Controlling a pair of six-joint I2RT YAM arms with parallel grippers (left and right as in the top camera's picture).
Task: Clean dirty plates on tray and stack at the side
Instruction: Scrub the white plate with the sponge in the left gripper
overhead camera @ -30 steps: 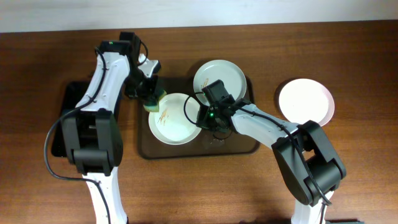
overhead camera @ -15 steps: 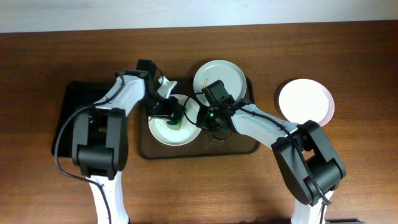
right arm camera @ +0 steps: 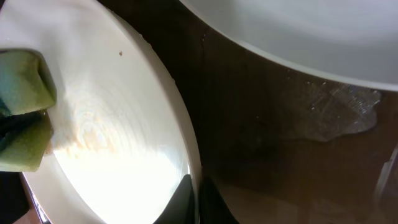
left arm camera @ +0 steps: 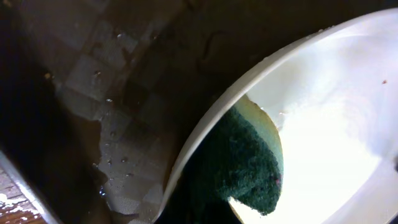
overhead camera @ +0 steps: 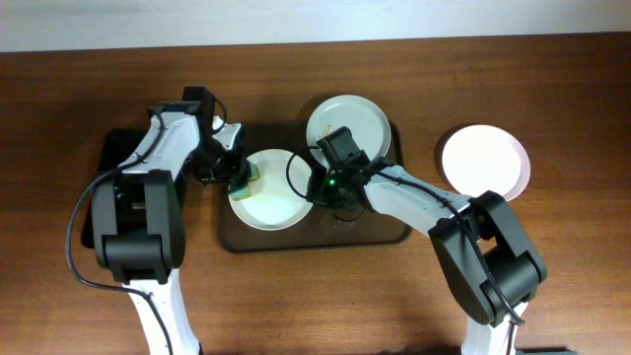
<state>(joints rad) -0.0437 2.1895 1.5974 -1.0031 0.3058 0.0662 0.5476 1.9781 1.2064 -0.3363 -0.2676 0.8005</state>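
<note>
1. The wooden desk (overhead camera: 552, 276) carries everything, with both arms reaching in toward its middle
2. The dark brown tray (overhead camera: 380, 232) lies at the centre of the desk. A smaller black tray (overhead camera: 110, 156) lies to its left, partly hidden under the left arm
3. There are 3 white plates. The left plate (overhead camera: 271, 202) sits in the tray's left half. The back plate (overhead camera: 347, 120) sits at the tray's rear right corner, just beside the left plate. The side plate (overhead camera: 485, 160) lies alone on the desk, right of the tray
4. In the right wrist view a faint brownish tinge shows on the left plate's surface, and a wet patch (right arm camera: 336, 112) glistens on the tray floor between the 2 plates
5. The left hand (overhead camera: 237, 168) is closed on a green and yellow sponge (overhead camera: 246, 176), which presses on the left plate just inside its left rim
6. The right hand (overhead camera: 317, 187) is clamped on the left plate's right rim, with 1 finger on each side of the edge
</note>
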